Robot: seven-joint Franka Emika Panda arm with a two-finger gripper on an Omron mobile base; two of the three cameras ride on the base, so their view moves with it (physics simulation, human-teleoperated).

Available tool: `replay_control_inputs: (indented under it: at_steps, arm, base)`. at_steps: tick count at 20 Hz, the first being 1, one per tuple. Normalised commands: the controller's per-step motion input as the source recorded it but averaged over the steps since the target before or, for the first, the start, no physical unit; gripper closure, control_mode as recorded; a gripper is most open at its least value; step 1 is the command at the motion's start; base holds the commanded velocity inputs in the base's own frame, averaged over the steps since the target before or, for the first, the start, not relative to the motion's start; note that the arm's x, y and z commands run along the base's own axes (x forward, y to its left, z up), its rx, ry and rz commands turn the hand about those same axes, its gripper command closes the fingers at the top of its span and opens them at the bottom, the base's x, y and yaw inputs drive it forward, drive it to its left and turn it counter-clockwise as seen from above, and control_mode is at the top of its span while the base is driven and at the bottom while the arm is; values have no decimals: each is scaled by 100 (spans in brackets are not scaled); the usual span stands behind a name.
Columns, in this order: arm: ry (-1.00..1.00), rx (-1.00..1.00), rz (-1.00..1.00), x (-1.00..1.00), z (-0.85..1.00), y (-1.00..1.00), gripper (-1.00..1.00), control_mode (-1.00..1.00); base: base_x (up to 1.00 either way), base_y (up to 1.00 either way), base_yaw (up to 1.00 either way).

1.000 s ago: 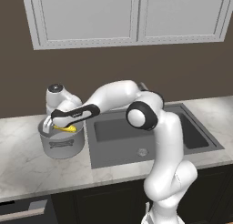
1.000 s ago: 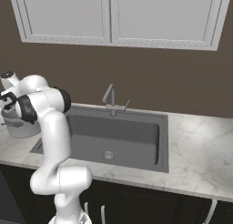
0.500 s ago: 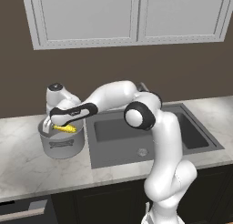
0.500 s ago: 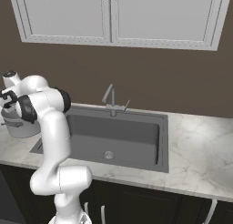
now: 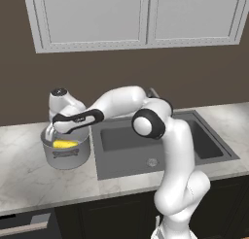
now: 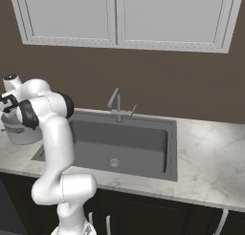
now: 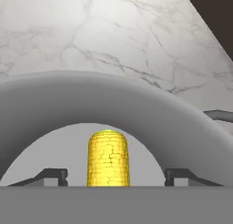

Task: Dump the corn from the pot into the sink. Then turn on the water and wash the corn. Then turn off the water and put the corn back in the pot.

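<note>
The grey pot (image 5: 67,155) stands on the marble counter left of the sink (image 5: 127,138). The yellow corn (image 5: 64,144) lies inside it. My gripper (image 5: 59,136) hangs over the pot's mouth, pointing down into it. In the hand view the corn (image 7: 108,158) sits between my two fingertips (image 7: 54,175) with a gap on each side, and the pot's rim (image 7: 113,98) arches behind it. The gripper (image 7: 117,176) is open and holds nothing. In the right base view the pot (image 6: 19,133) stands at the far left, partly behind my arm, beside the sink (image 6: 122,142).
A faucet (image 6: 117,102) rises behind the sink, whose drain (image 5: 152,162) lies at the basin's middle. Marble counter (image 5: 29,179) spreads left of and in front of the pot. White wall cabinets (image 5: 141,14) hang above. My arm stretches over the sink's left edge.
The jaws have spread wider and let go of the corn, which has dropped lower into the pot. The arm has hardly moved.
</note>
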Motion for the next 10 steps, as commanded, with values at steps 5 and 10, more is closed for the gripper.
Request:
replay_control_inputs:
  at_steps: [5, 10]
  arm:
    - [0, 0, 0, -12, 48, -10, -100, -100]
    - [0, 0, 0, -16, 56, -35, -100, -100]
  base:
    - [0, 0, 0]
    - [0, 0, 0]
